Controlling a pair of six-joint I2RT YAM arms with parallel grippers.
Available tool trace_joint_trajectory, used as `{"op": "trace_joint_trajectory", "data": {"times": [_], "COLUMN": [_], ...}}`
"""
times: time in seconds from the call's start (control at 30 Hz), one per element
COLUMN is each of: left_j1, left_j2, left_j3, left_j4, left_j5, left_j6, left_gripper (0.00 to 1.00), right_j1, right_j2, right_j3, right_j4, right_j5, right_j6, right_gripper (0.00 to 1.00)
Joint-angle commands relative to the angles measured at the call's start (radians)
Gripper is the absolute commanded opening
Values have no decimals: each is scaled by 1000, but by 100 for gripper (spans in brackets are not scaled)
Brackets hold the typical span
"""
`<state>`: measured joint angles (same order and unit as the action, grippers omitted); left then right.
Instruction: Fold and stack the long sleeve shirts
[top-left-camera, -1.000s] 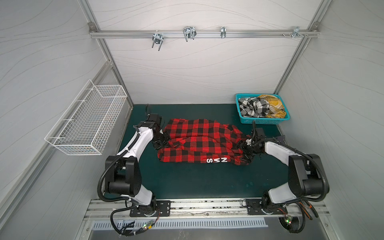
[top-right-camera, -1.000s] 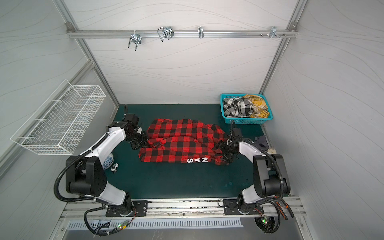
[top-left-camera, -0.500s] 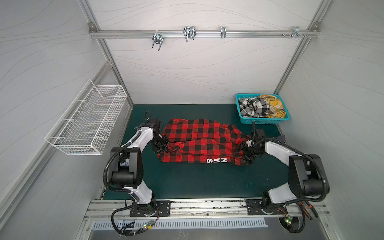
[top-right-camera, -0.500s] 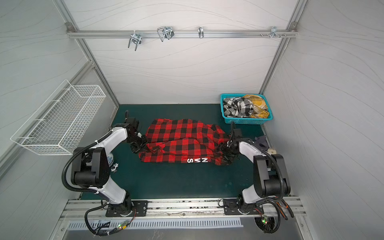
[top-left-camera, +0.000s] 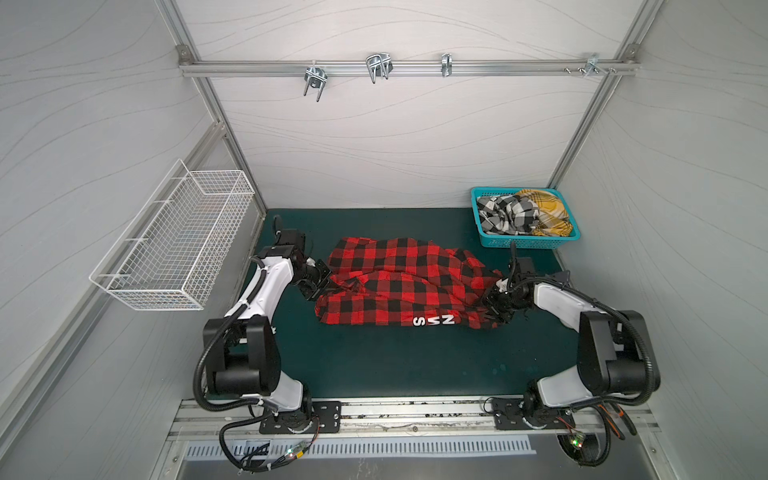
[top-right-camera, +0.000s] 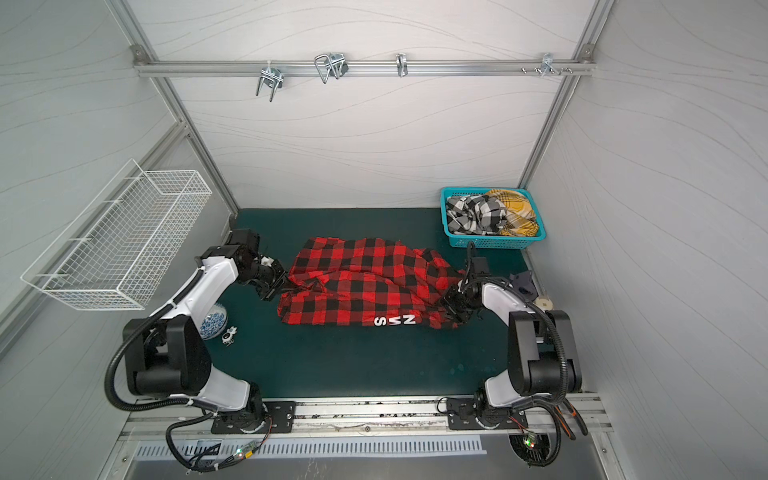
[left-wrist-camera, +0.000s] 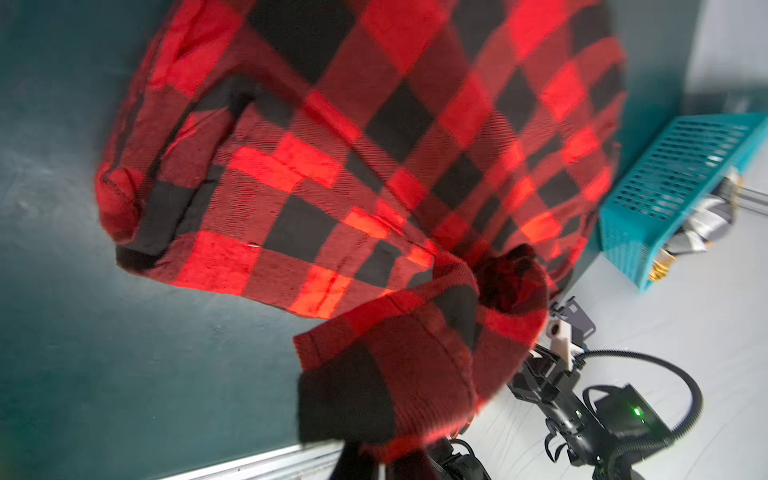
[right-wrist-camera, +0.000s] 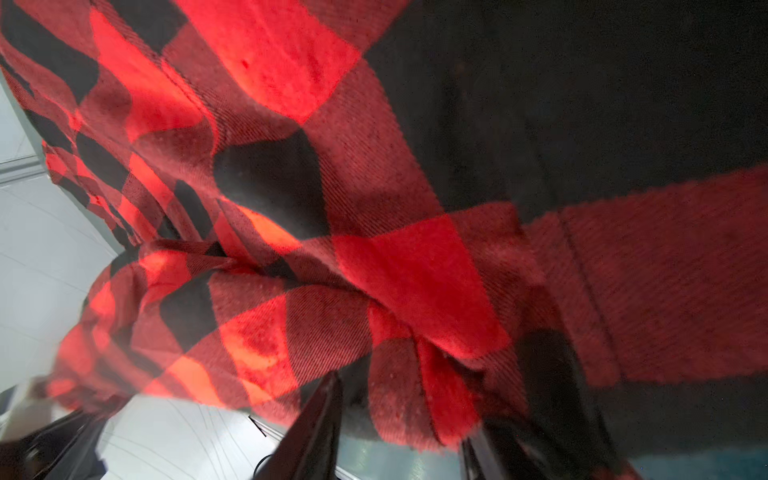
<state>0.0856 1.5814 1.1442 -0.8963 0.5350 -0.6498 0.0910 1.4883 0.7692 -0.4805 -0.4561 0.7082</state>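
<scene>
Top views both: red-and-black check shirt (top-left-camera: 399, 282) crumpled mid-mat (top-left-camera: 395, 365), well apart from the teal basket (top-left-camera: 519, 243) holding a black-and-white shirt (top-left-camera: 505, 214) and a yellow shirt (top-left-camera: 540, 208); left gripper (top-left-camera: 328, 286) clamped on the red shirt's left edge, right gripper (top-left-camera: 488, 305) at its right edge, jaws apart around a fold, real pinch impossible to tell. Best to secure the right-hand hold first, then lift both ends together and draw gently outward, spreading the cloth flat before any fold. White block letters (top-left-camera: 432, 321) near the front edge: "S" and "N" readable, middle letter unclear.
</scene>
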Motion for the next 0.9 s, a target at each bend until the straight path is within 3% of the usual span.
{"op": "trace_joint_trajectory", "data": {"times": [0.0, 0.17, 0.33, 0.37, 0.43, 0.5, 0.67, 0.73, 0.77, 0.87], "left_j1": [11, 11, 11, 11, 12, 11, -48, -109, -130, -136], "left_j2": [79, 116, 94, 91, 89, 59, -145, -210, -231, -221], "left_j3": [-5, -5, 24, 42, 77, 110, 48, -28, -76, -166], "left_j4": [28, 34, 10, -11, -61, -112, -138, -116, -91, 33], "left_j5": [-4, -39, -47, -80, -159, -286, -509, -488, -459, -325], "left_j6": [26, 45, 57, 75, 107, 141, 114, 71, 36, -54], "left_gripper": [0, 0, 0, 7, 35, 48, 56, 58, 64, 64], "right_j1": [-8, -8, -8, -8, -6, 4, 44, 52, 55, 59], "right_j2": [16, 10, 1, -1, -12, -32, -75, -87, -89, -94], "right_j3": [-17, -11, 11, 10, 7, 11, 44, 51, 53, 55], "right_j4": [-1, -17, -55, -59, -58, -63, -117, -129, -131, -128], "right_j5": [6, 2, 24, 19, 3, -13, -4, 9, 11, 7], "right_j6": [-12, -16, -42, -42, -35, -30, -59, -67, -69, -73], "right_gripper": [45, 50, 63, 67, 71, 72, 73, 73, 73, 73]}}
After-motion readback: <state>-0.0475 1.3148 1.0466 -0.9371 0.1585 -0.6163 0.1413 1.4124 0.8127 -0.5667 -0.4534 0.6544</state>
